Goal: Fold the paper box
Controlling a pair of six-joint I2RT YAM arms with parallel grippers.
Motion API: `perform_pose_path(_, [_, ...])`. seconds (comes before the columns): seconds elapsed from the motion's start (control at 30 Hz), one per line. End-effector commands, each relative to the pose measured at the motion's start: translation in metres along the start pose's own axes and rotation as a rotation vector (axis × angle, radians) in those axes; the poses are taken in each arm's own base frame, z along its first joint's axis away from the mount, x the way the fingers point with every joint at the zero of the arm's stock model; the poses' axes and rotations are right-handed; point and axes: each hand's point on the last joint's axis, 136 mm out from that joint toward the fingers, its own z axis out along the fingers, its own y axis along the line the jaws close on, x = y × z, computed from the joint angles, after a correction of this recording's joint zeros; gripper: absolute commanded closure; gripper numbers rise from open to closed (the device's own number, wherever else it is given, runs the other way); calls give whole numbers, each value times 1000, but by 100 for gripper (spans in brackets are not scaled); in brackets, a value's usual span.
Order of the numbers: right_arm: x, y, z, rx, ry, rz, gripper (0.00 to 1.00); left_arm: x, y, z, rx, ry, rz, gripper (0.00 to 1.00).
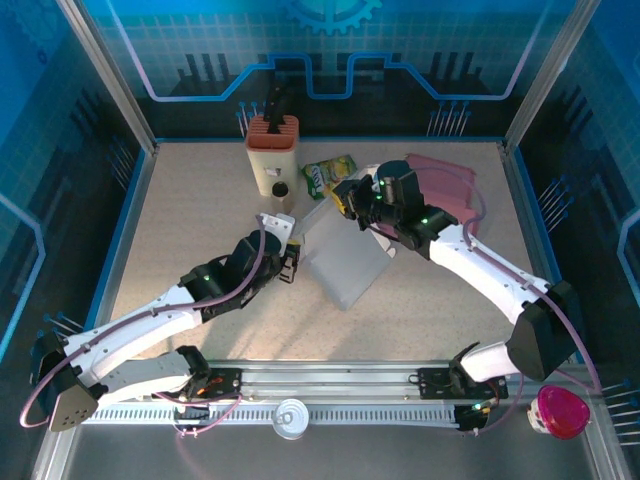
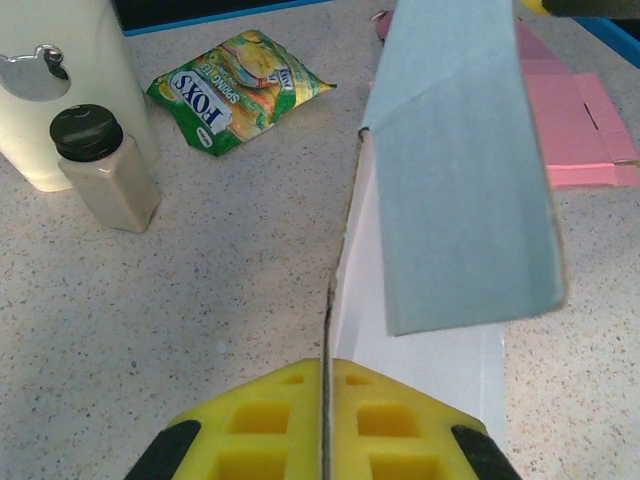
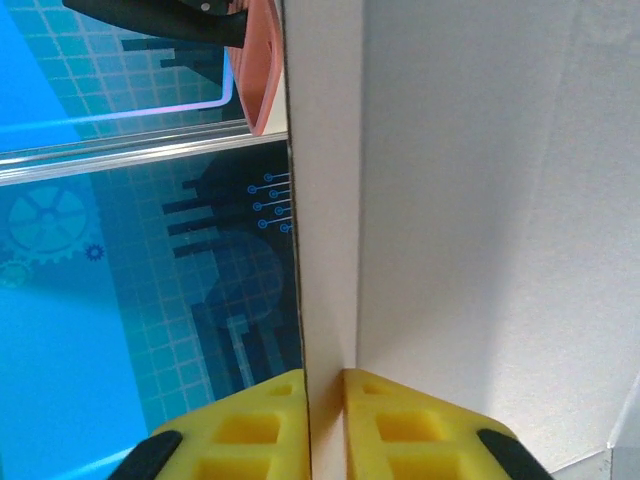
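The paper box (image 1: 345,265), pale grey-blue outside and white inside, is held partly unfolded above mid-table with one side raised. At its left edge, my left gripper (image 1: 290,262) is shut on a thin wall. In the left wrist view the yellow pads (image 2: 270,420) pinch that cardboard edge, my left gripper (image 2: 327,400) closed tight, and a blue-grey flap (image 2: 460,180) hangs over the white inside. My right gripper (image 1: 345,198) is at the box's far corner. In the right wrist view the right gripper (image 3: 325,400) is closing on a white flap (image 3: 325,200) that stands between its pads.
At the back stand a cream holder (image 1: 272,150), a small spice bottle (image 1: 279,190) and a green snack packet (image 1: 330,175). A flat pink box (image 1: 450,185) lies behind the right arm. A tin can (image 1: 291,417) and a pink cup (image 1: 560,410) sit by the near rail.
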Motion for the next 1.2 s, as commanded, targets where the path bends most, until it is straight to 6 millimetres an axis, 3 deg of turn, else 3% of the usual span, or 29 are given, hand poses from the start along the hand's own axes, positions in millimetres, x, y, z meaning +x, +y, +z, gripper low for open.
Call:
perform_pose_path(0.0, [-3,-1,-1,-20,-1,1,91,-6,-3,-4,20,-36,11,100])
perform_pose_path(0.5, [-3,-14,9,-30,14,9,88,-3,-5,-4,40,-38,22,100])
perform_pose_path(0.73, [-5,-18,11,-25,6,15,100,-1,-5,-4,38,-34,24,100])
perform_pose_path(0.83, [-8,-23,9,-41,-26,25,100,2,-1,-4,24,-24,15,100])
perform_pose_path(0.93, [-9,-25,9,-88,-57,30,100,8,7,-4,-1,-2,-17,84])
perform_pose_path(1.0, [-7,-23,9,-126,-72,34,100,13,11,-5,-10,8,-44,64])
perform_pose_path(1.17, [-5,-24,7,-190,-134,27,100,26,18,-16,-15,44,-115,48])
